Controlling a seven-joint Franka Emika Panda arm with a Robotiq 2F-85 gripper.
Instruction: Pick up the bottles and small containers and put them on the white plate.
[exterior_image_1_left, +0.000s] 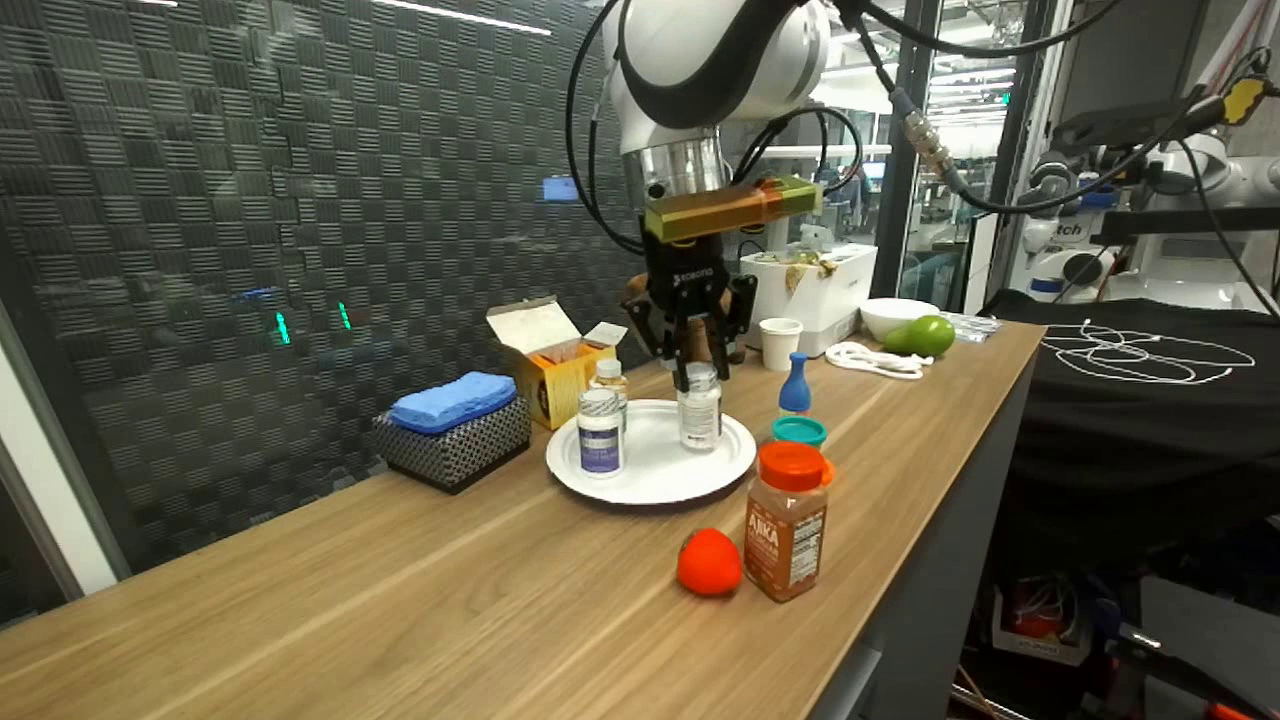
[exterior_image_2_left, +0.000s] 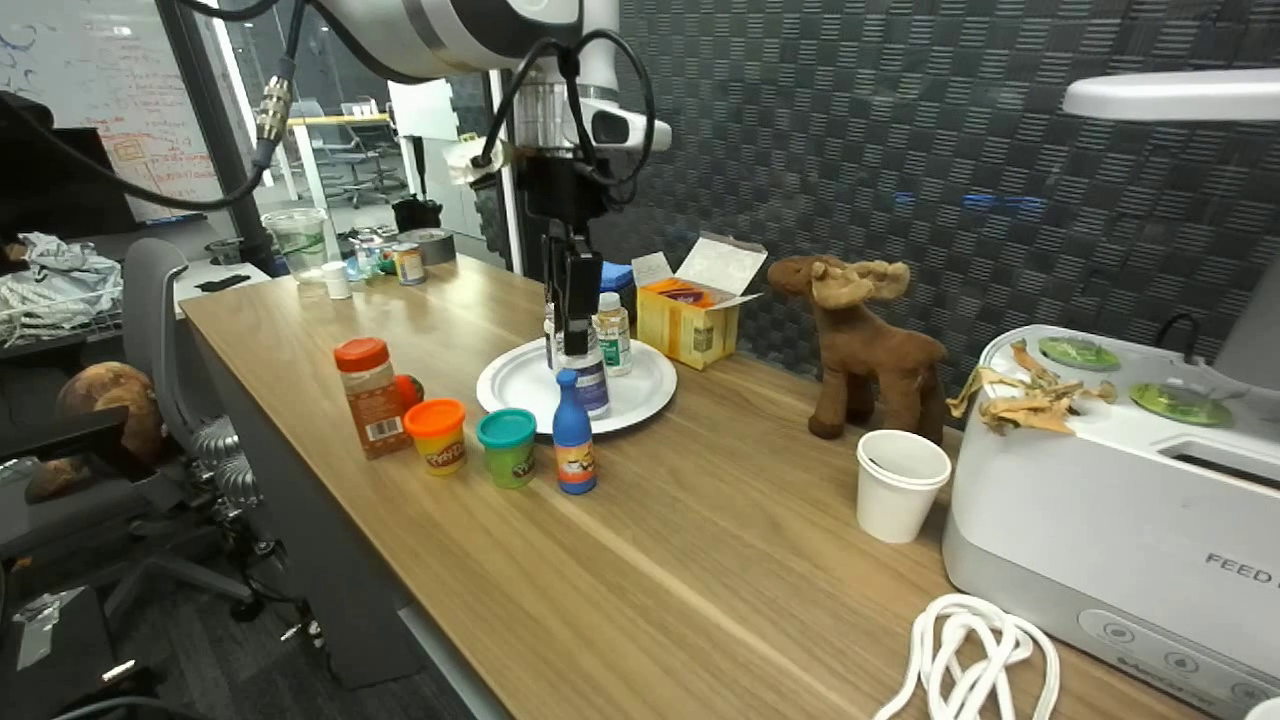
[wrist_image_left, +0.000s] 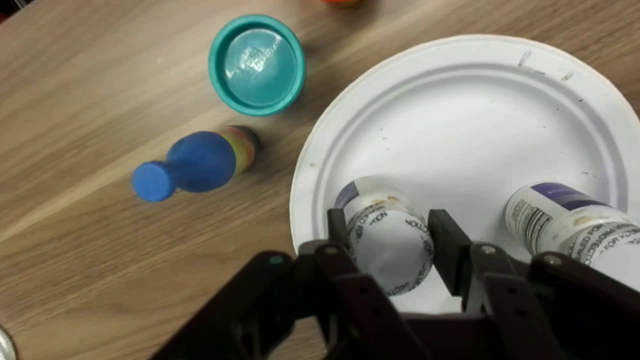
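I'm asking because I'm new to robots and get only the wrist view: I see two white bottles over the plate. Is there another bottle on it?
Observer: Yes, in an exterior view a third bottle, with some green on its label, stands on the white plate.
Operator: And is there any jar off the plate, out of my sight?
Observer: Yes, in both exterior views a red-lidded spice jar stands on the wooden table.

The end effector (wrist_image_left: 388, 220) clasps a white-capped bottle (wrist_image_left: 391, 242).
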